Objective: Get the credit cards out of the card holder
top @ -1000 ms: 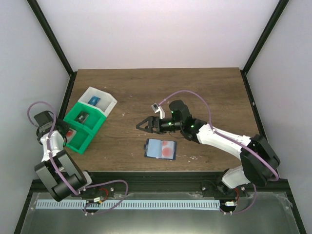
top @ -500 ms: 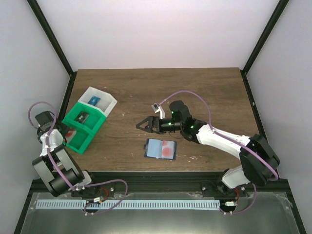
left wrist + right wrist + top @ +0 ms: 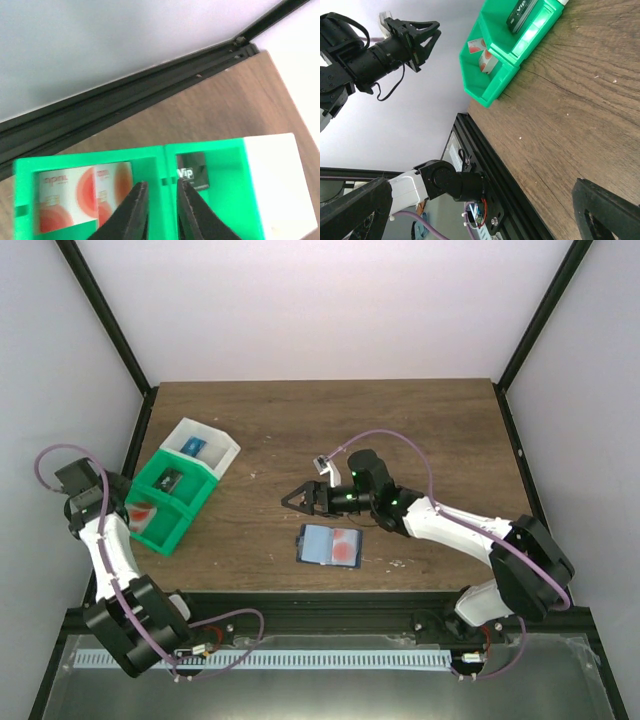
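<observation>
The card holder [image 3: 316, 544] lies open on the table near the front edge. One pinkish credit card [image 3: 346, 546] with a red blotch lies on its right panel. Two more credit cards [image 3: 75, 195] lie overlapping in the near compartment of the green bin [image 3: 172, 502]. My left gripper [image 3: 161, 183] hovers to the left of the bin, its jaws a little apart with nothing between them. My right gripper [image 3: 300, 498] hangs wide open just behind the card holder, empty. In the right wrist view its fingers [image 3: 605, 210] frame the table's edge and my left arm's base.
A black VIP card [image 3: 192, 172] lies in the green bin's second compartment. A white bin [image 3: 207, 445] with a blue card adjoins it behind. The black frame rail [image 3: 485, 150] runs along the table's left edge. The enclosure walls stand close on both sides.
My left gripper has parted its jaws slightly and pulled up and to the left, away from the green bin. The right gripper has barely moved.
</observation>
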`<state>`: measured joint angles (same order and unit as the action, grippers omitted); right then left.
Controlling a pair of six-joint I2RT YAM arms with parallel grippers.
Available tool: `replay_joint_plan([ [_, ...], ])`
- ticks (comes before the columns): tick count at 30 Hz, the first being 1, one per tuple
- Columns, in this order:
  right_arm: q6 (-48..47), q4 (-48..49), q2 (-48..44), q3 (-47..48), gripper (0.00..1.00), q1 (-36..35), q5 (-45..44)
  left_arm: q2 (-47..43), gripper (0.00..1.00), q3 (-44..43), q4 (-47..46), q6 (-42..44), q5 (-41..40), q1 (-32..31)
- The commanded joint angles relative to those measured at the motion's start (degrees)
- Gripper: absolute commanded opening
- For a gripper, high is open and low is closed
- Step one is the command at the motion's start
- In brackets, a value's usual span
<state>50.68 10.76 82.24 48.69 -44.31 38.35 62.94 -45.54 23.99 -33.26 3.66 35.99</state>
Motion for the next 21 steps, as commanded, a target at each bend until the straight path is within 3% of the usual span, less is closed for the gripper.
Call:
replay_joint_plan([
  [1, 0.83, 0.99, -0.41, -0.53, 1.0, 0.51, -0.82, 2.25, 0.11, 0.85, -3.77, -0.98, 10.37, -0.93],
  [3, 0.98, 1.27, -0.48, -0.44, 1.0, 0.54, -0.73, 4.78, 0.0, 1.6, -4.02, -0.93, 10.01, -1.42],
  [12, 0.5, 0.8, -1.52, 0.0, 1.0, 0.52, -1.54, 15.77, 0.0, 3.26, -4.66, -0.57, 2.52, -1.07],
  [21, 0.42, 0.59, -1.96, -0.26, 0.99, 0.5, -1.85, 17.63, 0.0, 5.62, -6.55, 0.12, -0.24, -0.91],
])
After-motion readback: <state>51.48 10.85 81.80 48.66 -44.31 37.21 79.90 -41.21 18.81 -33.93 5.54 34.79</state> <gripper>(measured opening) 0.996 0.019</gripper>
